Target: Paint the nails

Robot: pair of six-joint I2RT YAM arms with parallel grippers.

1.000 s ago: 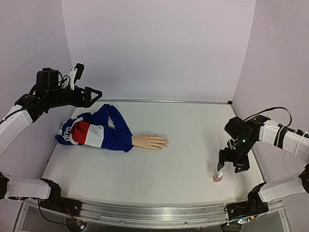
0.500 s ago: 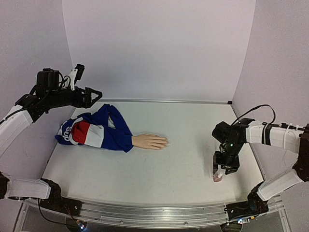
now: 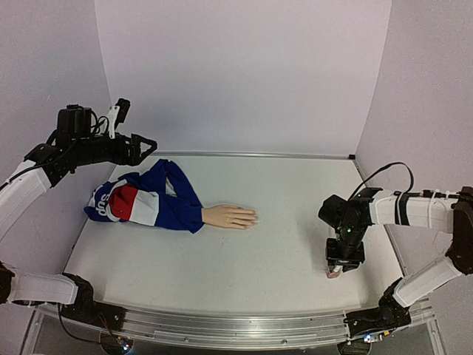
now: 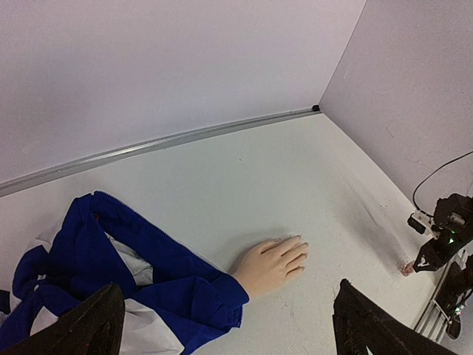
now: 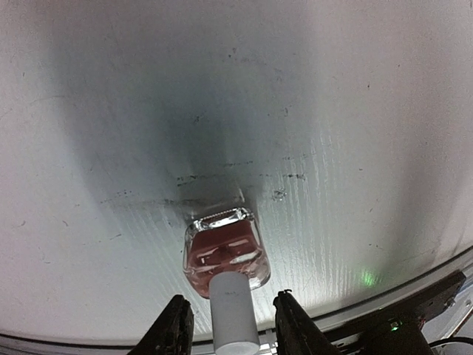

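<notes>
A: Pink bottle [image 5: 225, 255] stands on the table [image 3: 222, 259], near its right front edge. Your right gripper [image 5: 233, 325] straddles the white cap [image 5: 233, 307], fingers spread, not pinching.
B: Left?
A: Your left gripper [image 3: 146, 148] hangs wide apart over the sleeve [image 3: 159, 200]. The nails [image 4: 299, 248] lie mid-table on the mannequin hand [image 4: 270, 265], well apart from the bottle.

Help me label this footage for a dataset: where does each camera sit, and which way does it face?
Top external: above and behind the arm bases, looking down on the table; both arms, left tool and right tool show.
Left wrist: raised at far left, facing across the mannequin hand; its two fingers show at the bottom.
Right wrist: low, facing down on the pink bottle; its fingers flank the white cap.
Shared: top and left wrist both show that hand and blue sleeve.
</notes>
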